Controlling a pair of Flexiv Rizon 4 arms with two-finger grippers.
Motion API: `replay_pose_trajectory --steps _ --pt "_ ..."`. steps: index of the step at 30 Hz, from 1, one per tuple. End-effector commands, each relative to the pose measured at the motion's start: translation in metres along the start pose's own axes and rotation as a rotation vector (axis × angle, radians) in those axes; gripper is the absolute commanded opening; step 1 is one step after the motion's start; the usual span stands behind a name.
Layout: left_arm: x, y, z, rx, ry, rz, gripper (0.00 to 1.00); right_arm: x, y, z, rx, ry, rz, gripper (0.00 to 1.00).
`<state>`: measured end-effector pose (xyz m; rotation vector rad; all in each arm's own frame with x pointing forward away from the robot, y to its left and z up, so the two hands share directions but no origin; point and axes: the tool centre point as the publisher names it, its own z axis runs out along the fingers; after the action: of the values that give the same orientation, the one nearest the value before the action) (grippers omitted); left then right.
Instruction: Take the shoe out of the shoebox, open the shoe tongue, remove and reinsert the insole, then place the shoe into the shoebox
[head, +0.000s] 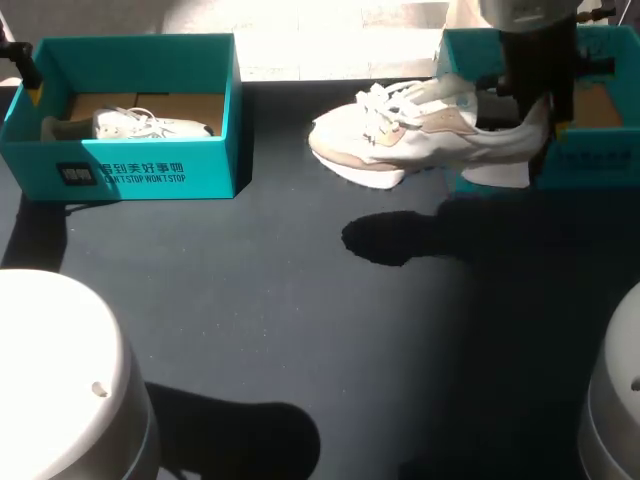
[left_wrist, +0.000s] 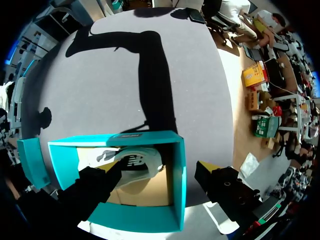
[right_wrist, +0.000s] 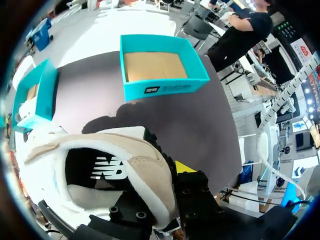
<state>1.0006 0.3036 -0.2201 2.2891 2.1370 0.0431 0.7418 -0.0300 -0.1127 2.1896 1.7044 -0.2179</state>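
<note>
Teal cardboard, twice over: I count two shoeboxes, the left shoebox (head: 150, 175) and the right shoebox (head: 600, 150), both open-topped with brown card inside. There are two shoes as well, both pale trainers, and my two claws.

The counter (head: 280, 330) is dark and matte. A strip of hard bright light runs along its far edge, and heavy shadows from my arms lie across the near part.

The held shoe (head: 420, 125), white with beige panels and white laces, is in my right claw (right_wrist: 162, 182). That claw is pinching the heel collar. One finger is down inside the shoe's opening and the other is against the outside of the heel, where a yellow tip shows. The shoe runs out from the claw toward the left shoebox, with its toe farthest from the claw. It hangs clear of the counter, and its shadow (head: 390, 240) lies apart beneath it. The right shoebox sits just behind and below this claw, and the heel is over its front wall.

The boxed shoe (head: 140, 125) lies in the left shoebox, below my left claw (left_wrist: 160, 175). That claw is spread wide and straddles the box's end wall, one finger over the inside above the shoe and the other outside the wall. Neither finger touches the cardboard.
</note>
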Motion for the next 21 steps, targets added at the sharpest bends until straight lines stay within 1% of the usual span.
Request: replay_pose_trajectory --steps 1,3,4,19,21 --pt "0.0 -0.001 0.0 -0.003 0.002 0.001 1.0 0.038 -0.049 -0.023 -0.011 -0.062 -0.009 0.0" --pt "0.0 -0.001 0.0 -0.003 0.002 0.001 1.0 0.049 -0.063 -0.032 0.002 -0.086 -0.022 0.0" --pt "0.0 -0.001 0.0 -0.003 0.002 0.001 1.0 0.053 -0.067 -0.035 0.001 -0.067 -0.025 0.0" --pt "0.0 -0.001 0.0 -0.003 0.002 0.001 1.0 0.053 -0.067 -0.035 0.001 -0.067 -0.025 0.0" --pt "0.0 -0.001 0.0 -0.003 0.002 0.001 1.0 0.068 -0.077 -0.02 0.015 -0.063 -0.021 0.0"
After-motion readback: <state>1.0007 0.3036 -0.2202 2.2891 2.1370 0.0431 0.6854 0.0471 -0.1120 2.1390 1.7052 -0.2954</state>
